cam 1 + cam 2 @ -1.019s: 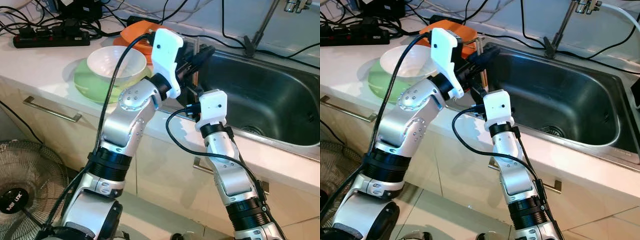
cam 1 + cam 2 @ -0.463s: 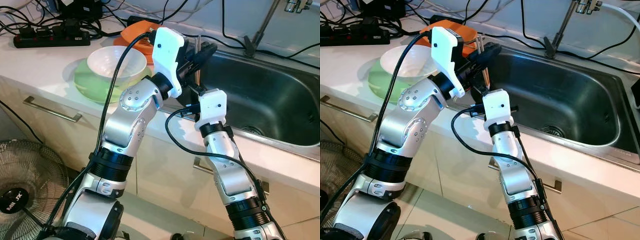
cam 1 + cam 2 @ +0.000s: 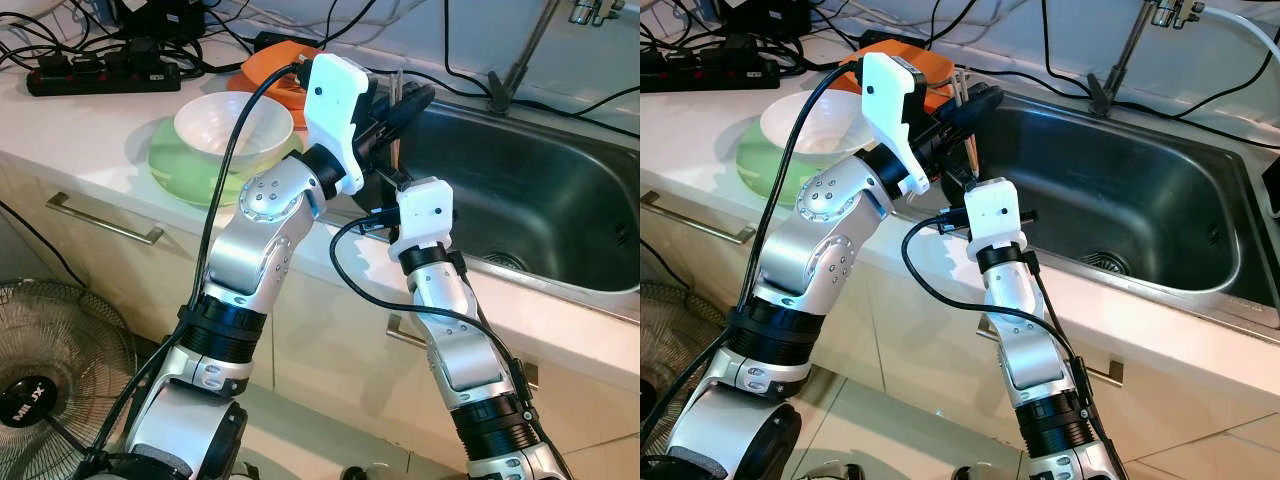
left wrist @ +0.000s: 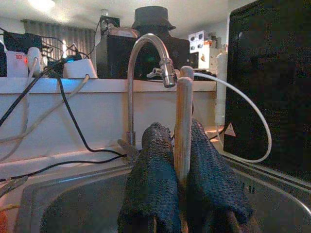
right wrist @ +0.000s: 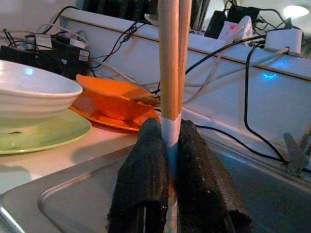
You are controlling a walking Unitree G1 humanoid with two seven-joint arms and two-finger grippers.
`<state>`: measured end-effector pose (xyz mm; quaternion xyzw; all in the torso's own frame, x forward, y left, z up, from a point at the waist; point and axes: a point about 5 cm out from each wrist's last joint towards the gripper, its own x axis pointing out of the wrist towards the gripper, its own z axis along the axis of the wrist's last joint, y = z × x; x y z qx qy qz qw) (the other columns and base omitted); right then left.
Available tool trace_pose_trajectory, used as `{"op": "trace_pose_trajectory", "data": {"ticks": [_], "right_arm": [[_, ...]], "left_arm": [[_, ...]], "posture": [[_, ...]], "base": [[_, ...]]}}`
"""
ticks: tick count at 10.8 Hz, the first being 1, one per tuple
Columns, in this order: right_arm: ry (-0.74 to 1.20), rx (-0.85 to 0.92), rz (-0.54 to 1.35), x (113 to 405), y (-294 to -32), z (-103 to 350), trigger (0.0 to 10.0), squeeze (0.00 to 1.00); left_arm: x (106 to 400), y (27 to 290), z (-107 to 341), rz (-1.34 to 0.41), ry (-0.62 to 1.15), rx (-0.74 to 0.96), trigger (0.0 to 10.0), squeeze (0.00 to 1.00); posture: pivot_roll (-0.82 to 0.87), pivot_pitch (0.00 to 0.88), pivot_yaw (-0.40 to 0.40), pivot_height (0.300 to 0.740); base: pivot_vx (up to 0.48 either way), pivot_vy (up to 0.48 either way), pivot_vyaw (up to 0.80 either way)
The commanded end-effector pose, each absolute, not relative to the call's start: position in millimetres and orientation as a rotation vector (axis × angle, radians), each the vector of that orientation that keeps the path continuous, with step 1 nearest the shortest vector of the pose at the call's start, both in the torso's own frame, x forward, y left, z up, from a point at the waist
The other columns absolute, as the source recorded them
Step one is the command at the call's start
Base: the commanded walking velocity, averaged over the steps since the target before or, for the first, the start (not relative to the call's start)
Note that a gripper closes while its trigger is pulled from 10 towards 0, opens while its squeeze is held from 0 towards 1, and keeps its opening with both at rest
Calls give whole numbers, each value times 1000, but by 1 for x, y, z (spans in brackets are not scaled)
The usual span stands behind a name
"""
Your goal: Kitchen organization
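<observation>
A pair of wooden chopsticks stands nearly upright over the left rim of the steel sink. My left gripper is shut on the chopsticks from the counter side, high on their shafts. Just below it, my right gripper is shut on the same chopsticks at a pale band low on them. Its white wrist housing hides its fingers in the eye views. A white bowl sits on a green plate on the counter to the left. Orange dishes lie behind them.
A faucet rises at the sink's back edge. A black power strip and several cables run along the back of the counter. Below are cabinet fronts with a drawer handle, and a floor fan stands at lower left.
The left gripper and the chopsticks have edged slightly upward. The right arm has barely shifted.
</observation>
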<state>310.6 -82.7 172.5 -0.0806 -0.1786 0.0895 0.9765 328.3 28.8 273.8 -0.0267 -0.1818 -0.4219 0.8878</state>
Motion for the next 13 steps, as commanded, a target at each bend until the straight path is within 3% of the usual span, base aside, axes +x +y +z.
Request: {"op": "trace_pose_trajectory", "data": {"ticks": [1,9,10,11,13], "right_arm": [[-378,-152,137,314,-90,179,0,0],[-348,-152,103,319,-95,175,0,0],[-343,-153,100,321,-95,175,0,0],[-343,-154,100,323,-96,175,0,0],[-346,-159,99,329,-97,178,0,0]], "left_arm": [[328,28,272,-887,-361,-60,10000,1000],[321,46,282,-873,-373,-235,10000,1000],[319,51,282,-860,-380,-251,10000,451],[319,57,281,-834,-380,-265,10000,0],[321,75,279,-761,-363,-282,10000,0]], "posture": [[-78,64,-57,740],[-74,65,-63,740],[-72,65,-68,740],[-68,67,-71,740],[-59,67,-81,740]], "base": [[0,0,0],[0,0,0],[0,0,0],[0,0,0],[0,0,0]]}}
